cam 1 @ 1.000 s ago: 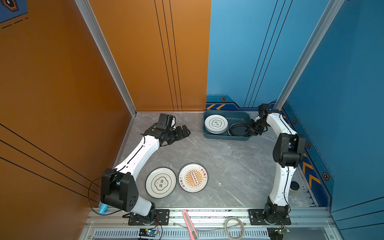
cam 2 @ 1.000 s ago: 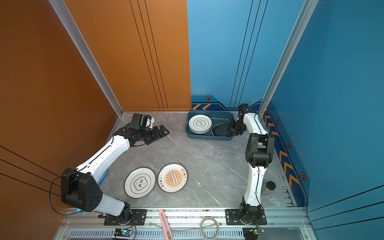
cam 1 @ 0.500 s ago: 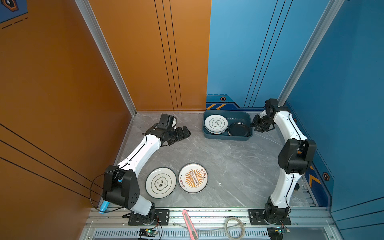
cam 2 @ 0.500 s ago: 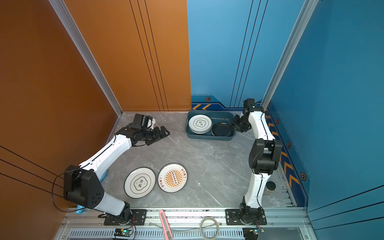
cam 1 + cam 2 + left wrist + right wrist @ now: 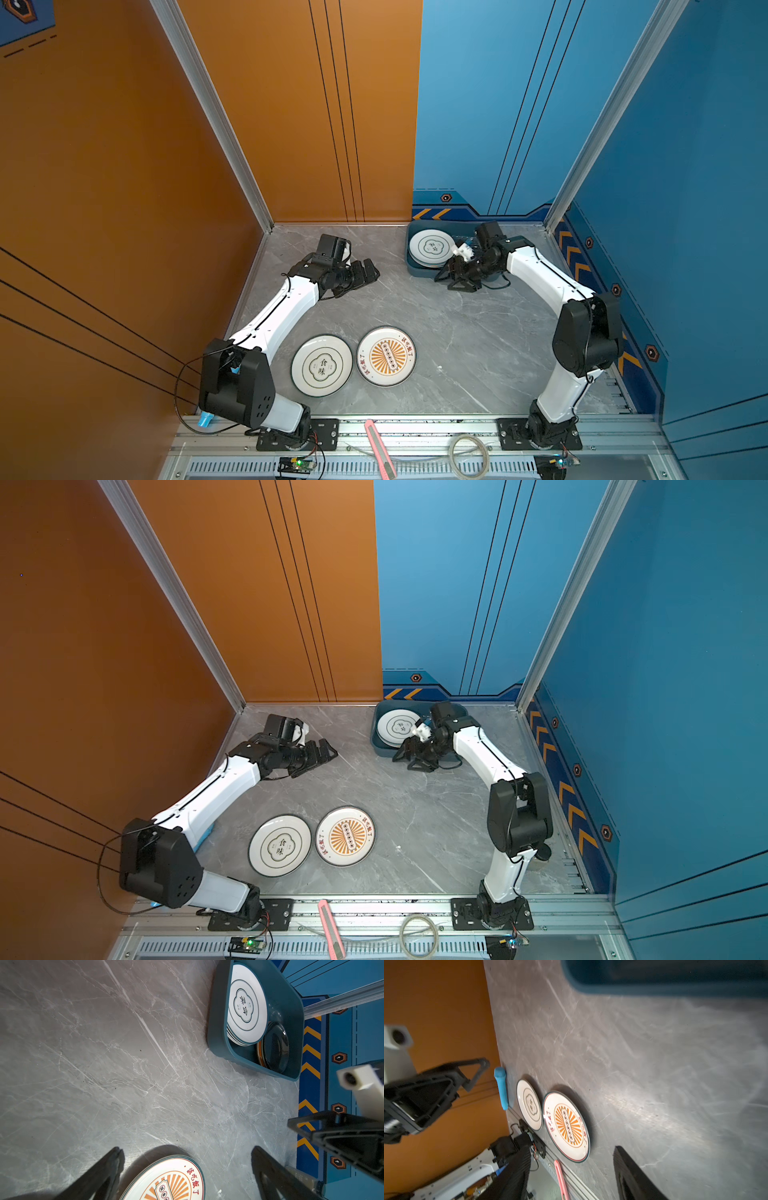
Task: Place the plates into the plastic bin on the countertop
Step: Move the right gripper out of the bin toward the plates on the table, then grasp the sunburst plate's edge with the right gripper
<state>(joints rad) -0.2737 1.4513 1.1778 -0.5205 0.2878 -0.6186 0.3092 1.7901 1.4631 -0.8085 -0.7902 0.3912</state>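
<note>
Two plates lie side by side near the countertop's [image 5: 457,340] front: a white one with a black quatrefoil [image 5: 321,365] [image 5: 279,845] and a white one with an orange sunburst [image 5: 386,356] [image 5: 345,836] [image 5: 566,1126]. The dark teal plastic bin [image 5: 409,266] [image 5: 218,1022] stands at the back. It holds a stack topped by a quatrefoil plate [image 5: 432,247] [image 5: 246,1005] and a black plate [image 5: 275,1047] lying on an orange one. My right gripper [image 5: 451,280] [image 5: 571,1147] hangs open and empty by the bin's front wall. My left gripper [image 5: 370,272] [image 5: 187,1149] is open and empty over bare countertop at the back left.
A blue handle [image 5: 501,1091] lies along the left wall by the quatrefoil plate. A pink utility knife [image 5: 380,449] and a coiled cable [image 5: 469,455] rest on the front aluminium rail. Orange and blue walls close in three sides.
My right gripper let go of the black plate in the bin, drew back, then swung round to the bin's front side with its jaws wider. The left arm has barely moved.
</note>
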